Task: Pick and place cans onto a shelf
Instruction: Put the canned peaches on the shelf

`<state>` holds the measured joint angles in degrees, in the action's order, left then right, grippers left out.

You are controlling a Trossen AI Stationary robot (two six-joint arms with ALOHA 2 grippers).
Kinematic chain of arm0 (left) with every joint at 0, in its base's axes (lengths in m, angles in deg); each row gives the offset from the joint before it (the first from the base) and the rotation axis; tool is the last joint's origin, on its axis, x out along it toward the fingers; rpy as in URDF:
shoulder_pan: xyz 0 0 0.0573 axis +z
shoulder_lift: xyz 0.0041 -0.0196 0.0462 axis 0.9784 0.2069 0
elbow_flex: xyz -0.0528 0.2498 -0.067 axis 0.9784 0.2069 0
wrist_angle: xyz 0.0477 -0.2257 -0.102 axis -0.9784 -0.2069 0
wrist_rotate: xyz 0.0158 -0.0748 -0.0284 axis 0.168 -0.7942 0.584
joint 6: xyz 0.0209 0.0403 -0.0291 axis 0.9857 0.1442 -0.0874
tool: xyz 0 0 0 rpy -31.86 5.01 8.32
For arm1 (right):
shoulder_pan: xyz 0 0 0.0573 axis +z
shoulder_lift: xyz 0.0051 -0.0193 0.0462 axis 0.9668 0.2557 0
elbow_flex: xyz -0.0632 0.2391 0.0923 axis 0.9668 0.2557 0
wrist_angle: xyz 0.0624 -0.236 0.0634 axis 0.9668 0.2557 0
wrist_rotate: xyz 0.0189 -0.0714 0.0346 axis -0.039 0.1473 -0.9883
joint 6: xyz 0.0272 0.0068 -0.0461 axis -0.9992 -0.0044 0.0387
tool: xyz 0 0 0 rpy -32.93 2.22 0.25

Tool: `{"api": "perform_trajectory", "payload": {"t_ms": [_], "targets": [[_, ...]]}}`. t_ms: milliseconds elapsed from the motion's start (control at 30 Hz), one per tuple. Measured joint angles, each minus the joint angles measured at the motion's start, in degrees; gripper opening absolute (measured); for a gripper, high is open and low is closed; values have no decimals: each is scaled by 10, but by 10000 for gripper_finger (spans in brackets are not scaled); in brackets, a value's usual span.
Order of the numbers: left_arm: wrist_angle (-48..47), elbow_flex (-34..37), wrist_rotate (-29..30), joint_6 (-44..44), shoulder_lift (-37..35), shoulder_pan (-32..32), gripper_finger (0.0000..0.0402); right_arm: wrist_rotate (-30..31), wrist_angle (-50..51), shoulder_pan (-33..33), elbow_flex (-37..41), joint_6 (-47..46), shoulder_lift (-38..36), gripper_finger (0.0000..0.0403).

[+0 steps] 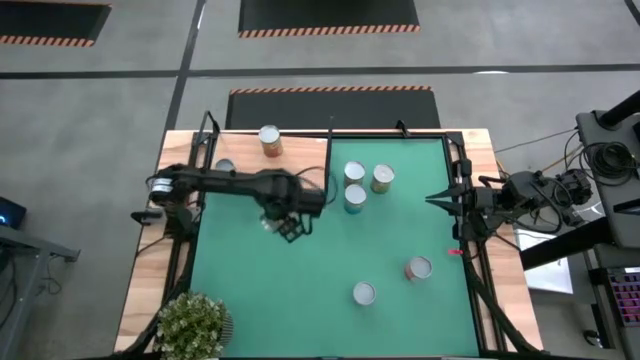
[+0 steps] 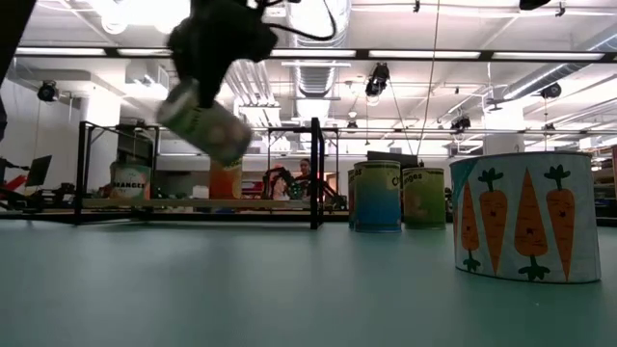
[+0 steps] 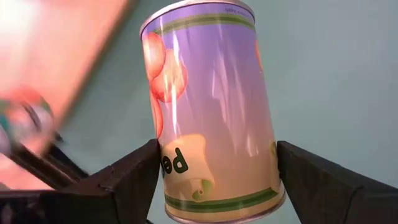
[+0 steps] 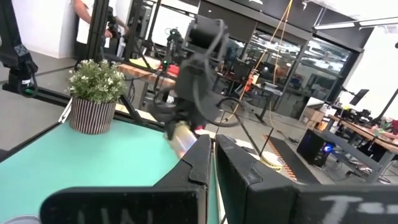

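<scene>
Left gripper [image 3: 214, 180]: clamped on a can [image 3: 211, 106], a dark finger [image 3: 134, 177] pressed to each side of its lower body; it hangs above the green mat [image 1: 300, 280], left of centre.
Held can: smooth cylinder, glossy lilac label with green bands and pale red round fruit shapes, silvery rim; tilted in the low view, clear of the mat.
Right gripper [image 1: 432, 200]: fingers pinched together to a point, holding nothing, at the mat's right edge.
Shelf [image 1: 240, 148]: light-wood board with pale grain at the table's far left; two cans stand on it.
Cluster: three cans [image 1: 362, 184] with silvery round tops stand close together near the mat's far middle.
Near cans: two more [image 1: 391, 281], well apart from the cluster; one bears printed carrots [image 2: 521, 217].
Plant [image 1: 192, 325]: leafy tuft in a striped pot, near left corner.
Mat: flat, matte, teal-green.
</scene>
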<state>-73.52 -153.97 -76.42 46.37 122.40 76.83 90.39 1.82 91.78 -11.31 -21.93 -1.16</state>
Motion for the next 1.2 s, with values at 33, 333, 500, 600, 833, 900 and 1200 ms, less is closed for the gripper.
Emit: {"api": "perform_trajectory", "payload": {"t_ms": [33, 333, 500, 600, 833, 900, 1200], "targets": [[3, -18, 5, 25, 11, 10, 284, 0, 0, 0, 0, 0, 0, 13], [4, -121, -15, 141, 81, 97, 283, 0, 3, 0, 0, 2, 1, 13], [1, -89, -208, 177, 86, 131, 283, 0, 4, 0, 0, 5, 3, 13], [0, -38, -255, 199, 86, 135, 283, 0, 4, 0, 0, 6, 3, 13], [2, 104, -376, 194, 85, 129, 284, 0, 5, 0, 0, 5, 4, 13], [3, 131, -377, 196, 85, 126, 286, 0, 5, 0, 0, 5, 4, 13], [2, 147, -379, 196, 84, 124, 303, 0, 5, 0, 0, 5, 4, 13]]}}
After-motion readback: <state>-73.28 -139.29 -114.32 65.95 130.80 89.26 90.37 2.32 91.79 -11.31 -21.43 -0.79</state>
